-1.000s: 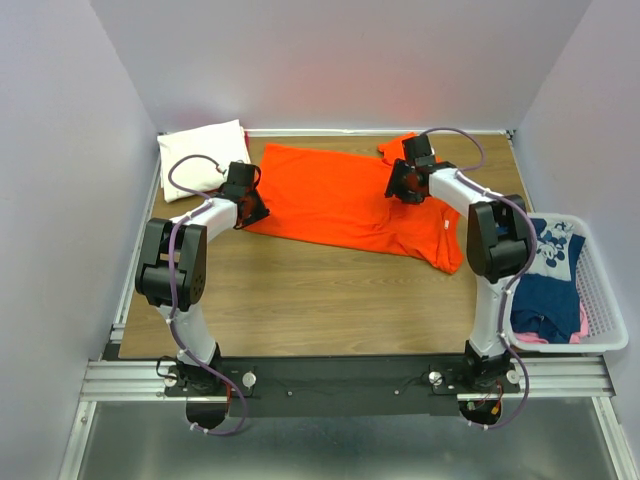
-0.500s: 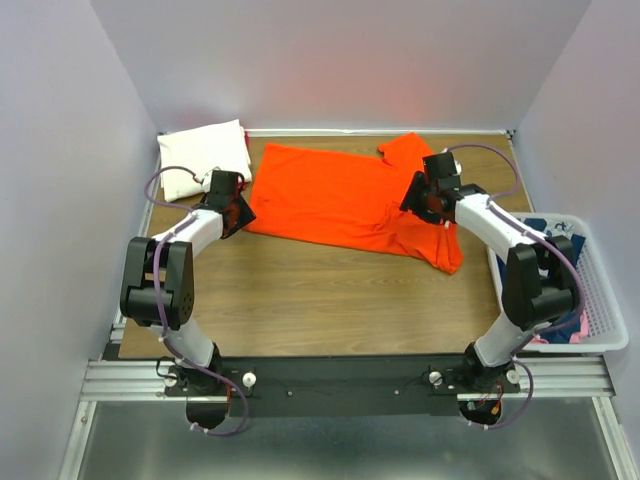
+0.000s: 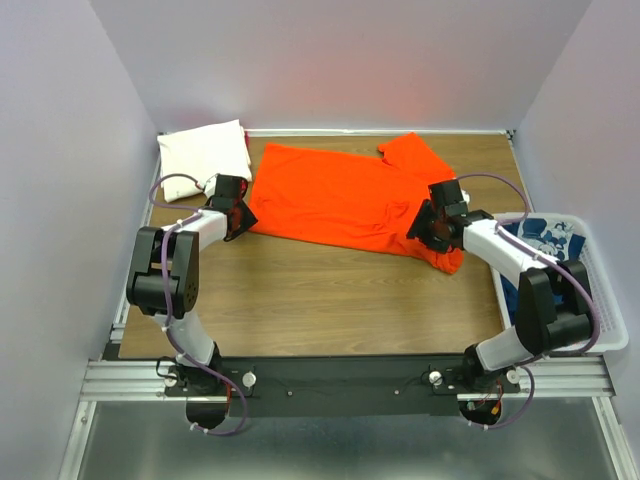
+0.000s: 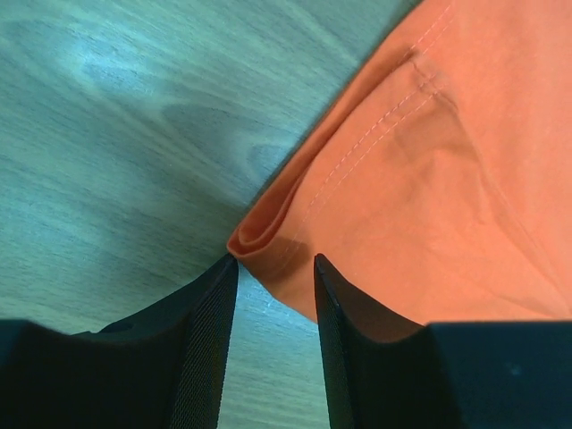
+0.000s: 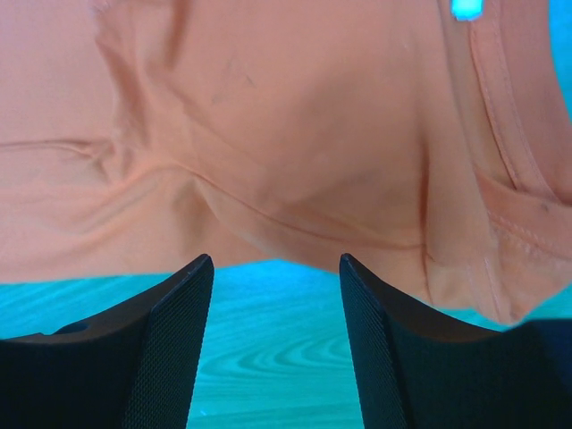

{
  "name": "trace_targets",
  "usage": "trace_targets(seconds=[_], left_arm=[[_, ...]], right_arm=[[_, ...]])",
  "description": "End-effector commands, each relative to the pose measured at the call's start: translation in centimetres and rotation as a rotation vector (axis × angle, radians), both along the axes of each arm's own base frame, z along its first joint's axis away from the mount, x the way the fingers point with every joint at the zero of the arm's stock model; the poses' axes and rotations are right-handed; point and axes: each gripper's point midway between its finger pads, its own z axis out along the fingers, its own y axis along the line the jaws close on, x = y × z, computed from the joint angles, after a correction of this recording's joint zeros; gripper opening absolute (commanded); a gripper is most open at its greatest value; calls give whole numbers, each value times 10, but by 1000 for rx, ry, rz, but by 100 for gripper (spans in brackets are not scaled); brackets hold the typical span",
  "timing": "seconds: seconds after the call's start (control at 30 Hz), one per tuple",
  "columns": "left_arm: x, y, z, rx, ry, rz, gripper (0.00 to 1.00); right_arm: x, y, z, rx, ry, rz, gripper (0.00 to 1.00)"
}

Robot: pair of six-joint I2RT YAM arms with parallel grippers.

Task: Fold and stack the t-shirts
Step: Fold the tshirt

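Observation:
A bright orange t-shirt (image 3: 340, 200) lies spread flat across the far half of the table. My left gripper (image 3: 236, 222) is open at the shirt's near left corner; in the left wrist view that rolled orange corner (image 4: 268, 237) lies just ahead of the gap between my fingers (image 4: 275, 268). My right gripper (image 3: 428, 228) is open at the shirt's near right edge; in the right wrist view the orange hem (image 5: 295, 241) lies just beyond my spread fingers (image 5: 275, 264), bare wood between them. A folded cream-white t-shirt (image 3: 205, 152) lies at the far left corner. A navy printed t-shirt (image 3: 548, 272) and a pink one (image 3: 545, 338) sit in the basket.
A white plastic lattice basket (image 3: 608, 300) stands off the table's right edge, beside my right arm. The wooden table (image 3: 320, 300) runs from the shirt to the metal rail at the near edge. Grey walls close in the left, back and right.
My right gripper has moved from the shirt's far right sleeve down toward me to its near right edge. My left gripper shifted slightly left and settled at the shirt's near left corner.

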Motion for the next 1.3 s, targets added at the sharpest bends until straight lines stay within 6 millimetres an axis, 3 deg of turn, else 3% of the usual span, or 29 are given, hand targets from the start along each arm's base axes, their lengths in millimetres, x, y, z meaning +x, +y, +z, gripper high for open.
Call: trace_targets(seconds=[0.0, 0.13, 0.27, 0.4, 0.77, 0.93, 1.0, 1.03, 1.27], left_arm=[[4, 12, -10, 30, 3, 62, 47], [7, 15, -10, 41, -1, 79, 38], [5, 20, -7, 71, 7, 82, 14], [-4, 28, -2, 100, 8, 93, 0], [-62, 51, 3, 97, 11, 140, 0], [-74, 53, 7, 88, -9, 136, 0], [-73, 53, 8, 88, -20, 131, 0], [-72, 52, 8, 85, -22, 129, 0], [-68, 51, 10, 87, -26, 102, 0]], right_arm=[[-16, -5, 0, 3, -2, -33, 66], [-25, -11, -4, -6, 9, -48, 67], [-31, -18, -11, -26, 24, -65, 68], [-33, -22, -15, -38, 35, -72, 69], [-55, -35, -21, -82, 62, -81, 70], [-66, -43, -19, -102, 59, -99, 68], [-66, -44, -17, -105, 55, -104, 64], [-65, -45, -17, -108, 54, -105, 57], [-59, -59, -20, -190, 67, -145, 50]])
